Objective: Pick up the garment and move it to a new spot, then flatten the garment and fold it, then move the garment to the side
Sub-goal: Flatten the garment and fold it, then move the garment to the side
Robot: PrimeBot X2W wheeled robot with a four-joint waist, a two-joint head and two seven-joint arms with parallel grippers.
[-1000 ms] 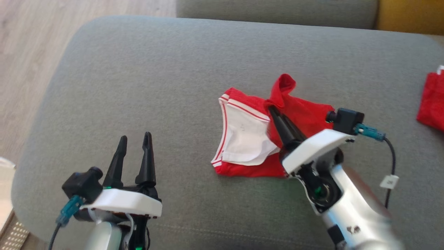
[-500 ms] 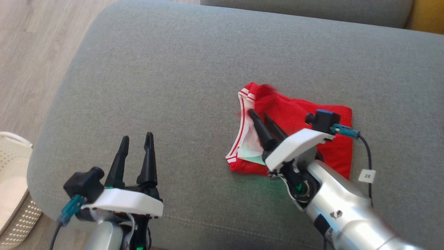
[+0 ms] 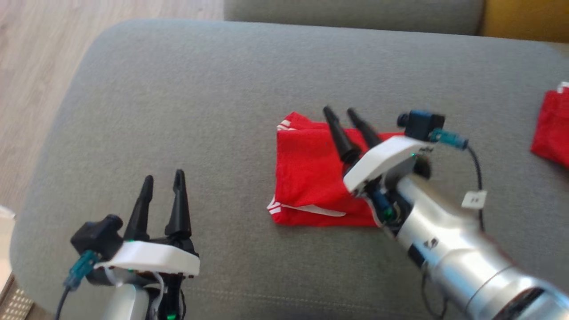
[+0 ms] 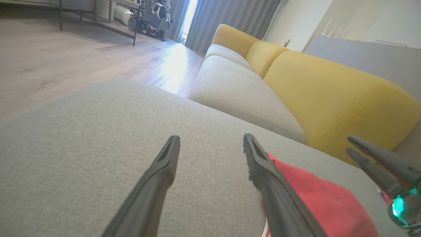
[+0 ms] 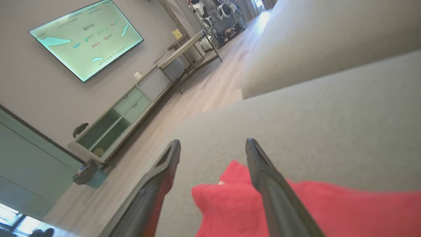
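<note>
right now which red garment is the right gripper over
The folded red garment with white striped trim: the open right gripper hangs above its far edge. The other red garment lies apart at the head view's right edge.

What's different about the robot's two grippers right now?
The left gripper is over bare grey cushion; the right gripper reaches over the folded red garment. The left gripper points nearly straight up the head view; the right gripper leans to the left. Both have dark jaws standing open, holding nothing.
</note>
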